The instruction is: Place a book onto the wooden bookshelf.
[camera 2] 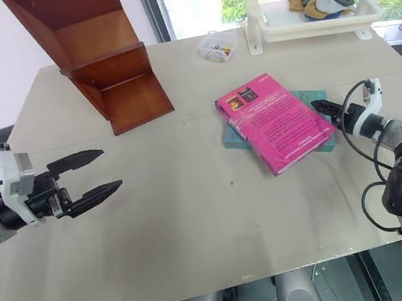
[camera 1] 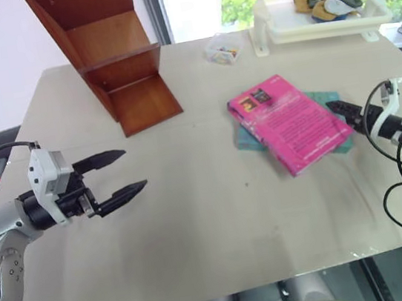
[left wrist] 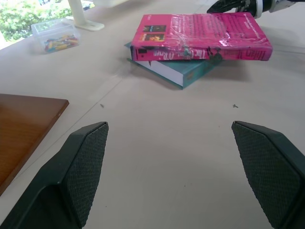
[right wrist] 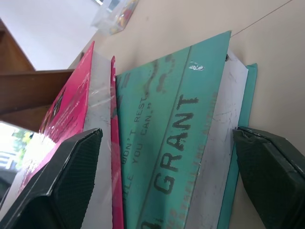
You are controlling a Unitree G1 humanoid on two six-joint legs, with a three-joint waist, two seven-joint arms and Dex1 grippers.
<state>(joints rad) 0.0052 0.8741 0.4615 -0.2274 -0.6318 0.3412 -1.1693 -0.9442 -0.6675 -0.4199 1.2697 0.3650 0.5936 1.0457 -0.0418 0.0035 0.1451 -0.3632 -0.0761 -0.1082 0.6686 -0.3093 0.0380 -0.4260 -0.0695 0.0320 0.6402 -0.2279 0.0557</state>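
The pink book [camera 1: 287, 123] lies flat on a teal-green book [camera 1: 326, 97] right of the table's middle. The wooden bookshelf [camera 1: 108, 51] stands at the table's far left corner. My right gripper [camera 1: 339, 109] points level at the stack's right edge. Its wrist view shows the right gripper [right wrist: 167, 136] open, with the pink book [right wrist: 71, 95] and the teal book [right wrist: 176, 143] close ahead between the fingers; whether they touch I cannot tell. My left gripper [camera 1: 120, 174] hovers open over bare table at the near left, well short of the books, holding nothing.
A white plastic tray [camera 1: 296, 31] holding several small things stands at the far right by the window. A small clear box [camera 1: 222, 49] of coloured bits sits between it and the shelf. The beige table [camera 1: 219, 223] is bare along its front.
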